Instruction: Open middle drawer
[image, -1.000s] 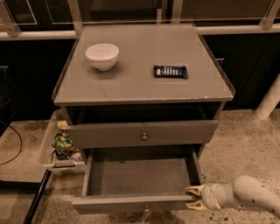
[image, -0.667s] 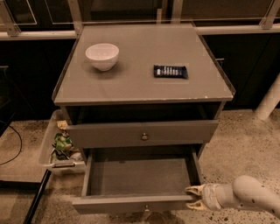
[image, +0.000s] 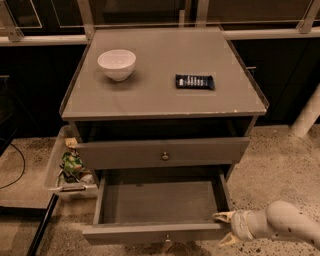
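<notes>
The tool sits low on the right, at the end of a pale arm that comes in from the right edge. Its two yellowish fingertips are spread apart, one above the other, with nothing gripped between them. They point left at the right front corner of the middle drawer. The upper tip is at that corner, but I cannot tell whether it touches.

The middle drawer is pulled well out, its plain grey tray stretching left from the tool.

The top drawer is above and to the left of the tool, well apart from it. Its flat grey front is set back over the rear of the open tray, pushed in or very nearly so. Its small round brass knob is at the centre of that front, up and left of the upper fingertip. Above this drawer is a dark recess under the tabletop.

Farther up from the tool, a white bowl stands on the left part of the tabletop. A dark wrapped snack bar lies flat to the right of the bowl, almost straight above the tool.

Far left of the tool, beside the cabinet, a clear bin holds some packets.
</notes>
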